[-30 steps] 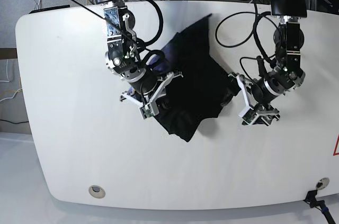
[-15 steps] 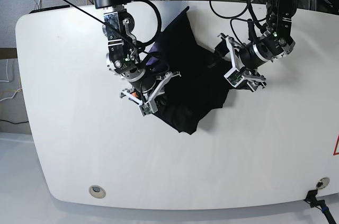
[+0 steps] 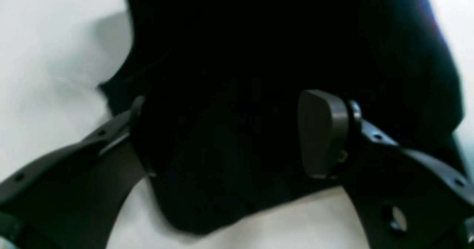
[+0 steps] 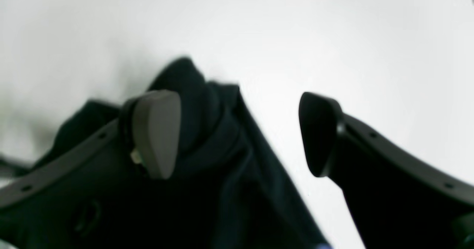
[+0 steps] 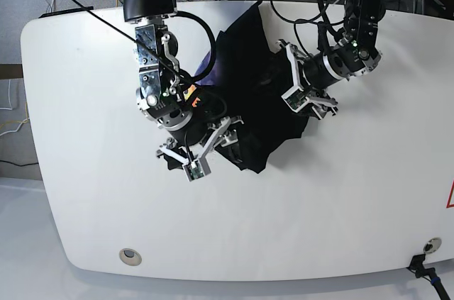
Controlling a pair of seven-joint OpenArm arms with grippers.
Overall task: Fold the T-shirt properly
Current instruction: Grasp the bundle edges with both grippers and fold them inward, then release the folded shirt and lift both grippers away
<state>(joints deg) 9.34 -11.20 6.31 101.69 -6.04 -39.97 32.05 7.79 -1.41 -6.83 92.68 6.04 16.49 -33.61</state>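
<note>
In the base view the right gripper [image 5: 203, 150] sits on the picture's left, well above the white rounded surface [image 5: 85, 172], its jaws spread wide. In the right wrist view a bunched fold of the large black soft-fabric T-shirt [image 5: 252, 94] lies against one grey pad [image 4: 157, 132], while the other pad stands apart over bare white; nothing is pinched between them.

The T-shirt lies crumpled in the middle of the surface between the two arms, reaching up to the far edge, with a small orange and purple patch of print [image 5: 195, 98] showing beside the right arm.

On the picture's right, the left gripper [image 5: 306, 94] moves well above the shirt's edge. Its jaws are spread; the left wrist view is blurred, but dark cloth seems to fill the gap between them without being squeezed.
</note>
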